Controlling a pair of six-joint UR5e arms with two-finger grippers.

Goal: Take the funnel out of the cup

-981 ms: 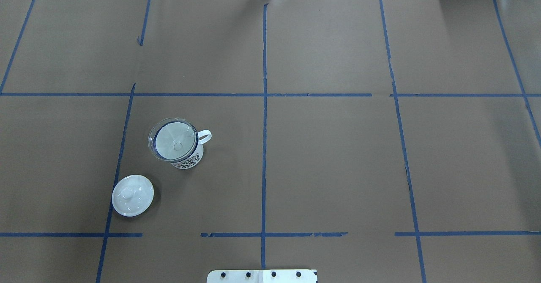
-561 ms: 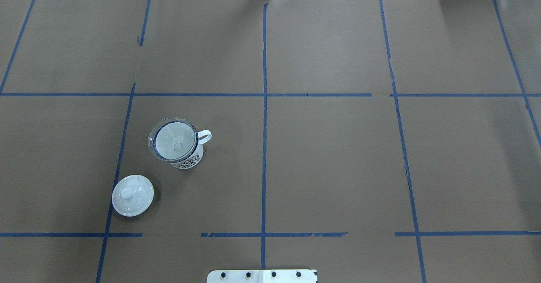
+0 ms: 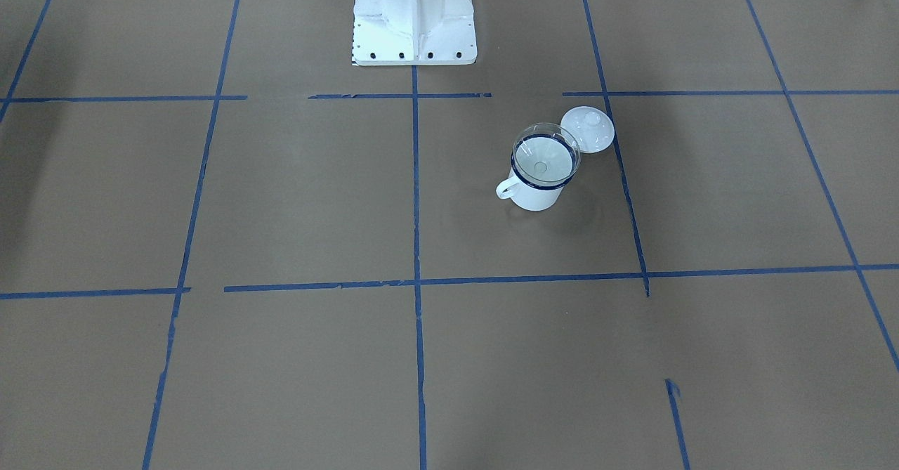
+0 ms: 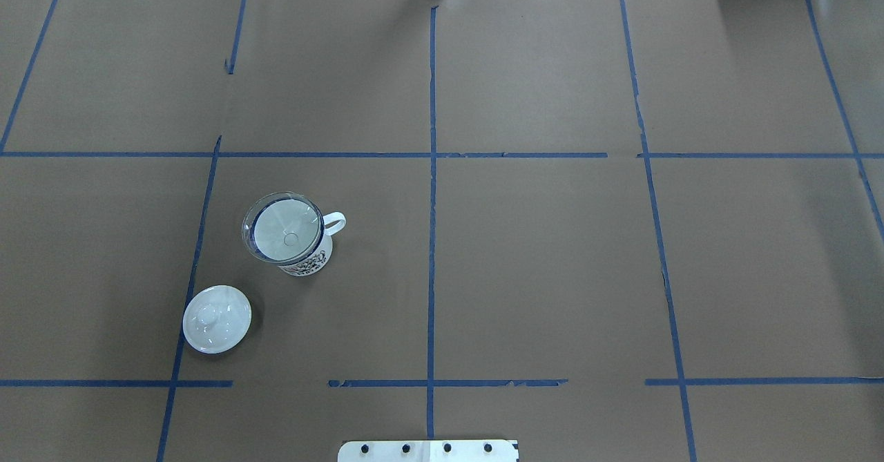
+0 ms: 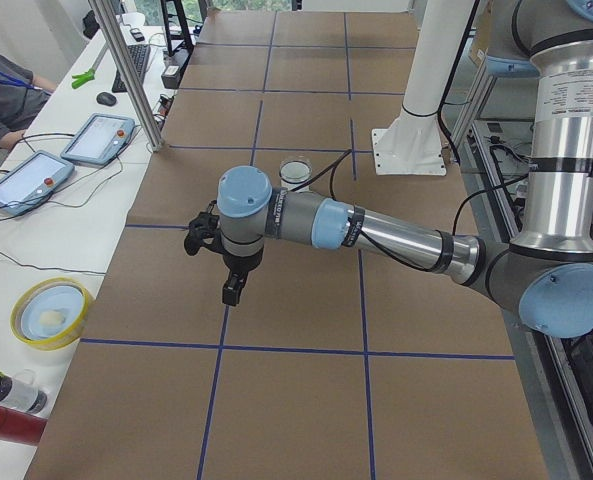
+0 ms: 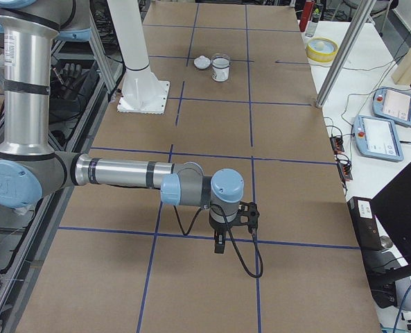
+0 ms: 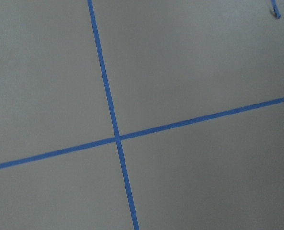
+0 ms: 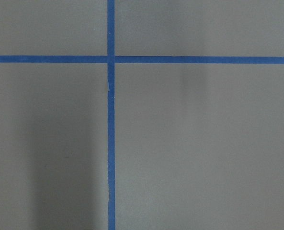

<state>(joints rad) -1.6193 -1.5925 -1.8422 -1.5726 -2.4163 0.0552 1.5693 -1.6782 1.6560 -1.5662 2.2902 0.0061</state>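
Note:
The clear funnel (image 4: 283, 231) sits in the white mug, the cup (image 4: 309, 260), which has a dark blue rim and its handle toward the table's middle. It stands left of centre on the brown table. Both also show in the front view, funnel (image 3: 544, 154) in cup (image 3: 535, 197), and far off in the side views (image 5: 296, 170) (image 6: 220, 67). My left gripper (image 5: 233, 288) hangs over the table's left end, far from the cup. My right gripper (image 6: 219, 243) hangs over the right end. Both are wide open.
A white knobbed lid (image 4: 216, 318) lies beside the cup, nearer my base (image 4: 428, 450). A yellow bowl (image 5: 51, 312), two tablets (image 5: 101, 135) and a metal post (image 5: 131, 70) stand along the far edge. Blue tape lines cross the table.

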